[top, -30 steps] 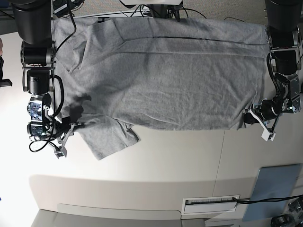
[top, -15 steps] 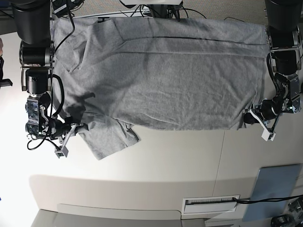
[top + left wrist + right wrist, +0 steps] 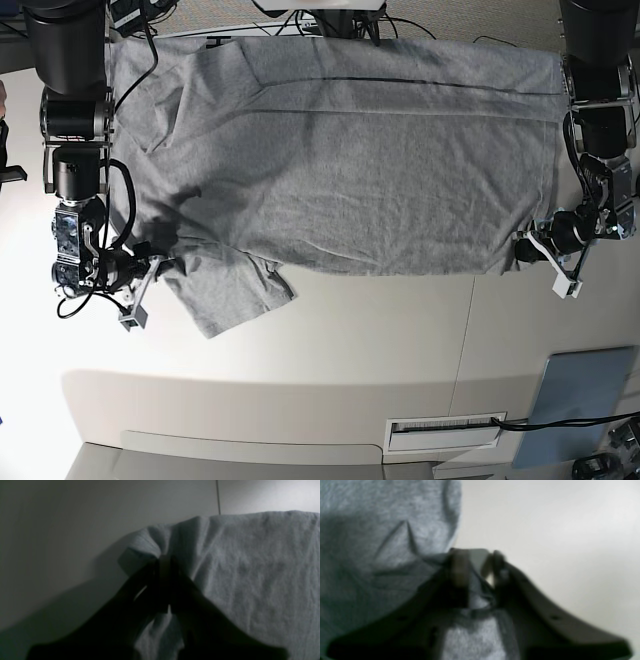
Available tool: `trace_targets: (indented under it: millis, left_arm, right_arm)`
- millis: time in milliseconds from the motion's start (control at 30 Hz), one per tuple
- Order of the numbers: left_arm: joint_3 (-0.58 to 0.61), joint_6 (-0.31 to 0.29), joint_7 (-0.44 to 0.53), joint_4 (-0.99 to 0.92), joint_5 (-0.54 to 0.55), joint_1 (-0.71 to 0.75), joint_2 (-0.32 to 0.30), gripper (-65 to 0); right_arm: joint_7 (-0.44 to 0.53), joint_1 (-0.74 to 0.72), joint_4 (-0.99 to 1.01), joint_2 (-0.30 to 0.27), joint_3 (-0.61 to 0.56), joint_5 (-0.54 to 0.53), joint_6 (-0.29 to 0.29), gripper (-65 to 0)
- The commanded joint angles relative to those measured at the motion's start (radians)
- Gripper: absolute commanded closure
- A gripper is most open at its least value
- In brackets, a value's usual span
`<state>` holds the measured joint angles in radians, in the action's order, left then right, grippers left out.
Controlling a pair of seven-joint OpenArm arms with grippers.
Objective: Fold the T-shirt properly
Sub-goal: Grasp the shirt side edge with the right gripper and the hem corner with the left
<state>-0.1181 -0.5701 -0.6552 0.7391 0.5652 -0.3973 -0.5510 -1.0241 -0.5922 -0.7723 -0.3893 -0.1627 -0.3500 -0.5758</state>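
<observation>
Pincers on opposite T-shirt corners.
Left pincer point(image 3: 163, 562) clamped tight on T-shirt point(image 3: 350, 160) hem; right pincer point(image 3: 475, 562) closing on sleeve edge. Spread flat on worktop point(image 3: 400, 340), likely corner-held for lifting into a fold.

T-shirt point(image 3: 350, 160): plain heather grey, one thin dark line across far side. Table point(image 3: 360, 330): off-white. Panel point(image 3: 582, 392), near right: flat blue-grey. Fingers point(image 3: 460, 567): dark.

T-shirts: one point(image 3: 340, 160)
Robot arms: two
Grippers: two, left gripper point(image 3: 522, 250) and right gripper point(image 3: 158, 265)
Blue-grey panels: one point(image 3: 585, 390)
Tables: one point(image 3: 350, 330)
</observation>
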Motion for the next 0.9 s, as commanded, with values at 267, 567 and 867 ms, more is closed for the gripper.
trace_targets:
  millis: [267,567,867]
  left_arm:
    - [-0.001,0.011,0.027,0.010,-0.011,-0.016,-0.017,0.0]
    - [-0.002,0.011,-0.086,0.117,0.113,-0.015,-0.081,0.0]
    - [-0.003,-0.014,-0.129,0.265,0.254,0.113,-0.126,0.0]
  right_arm:
    - [0.074,0.006,-0.062,-0.013,0.000,0.007,0.034,0.0]
    - [0.029,0.223,-0.590,-0.119,0.000,0.008,0.179,0.0]
    - [0.039,0.481,-0.857,-0.190,0.060,0.097,0.260,0.0]
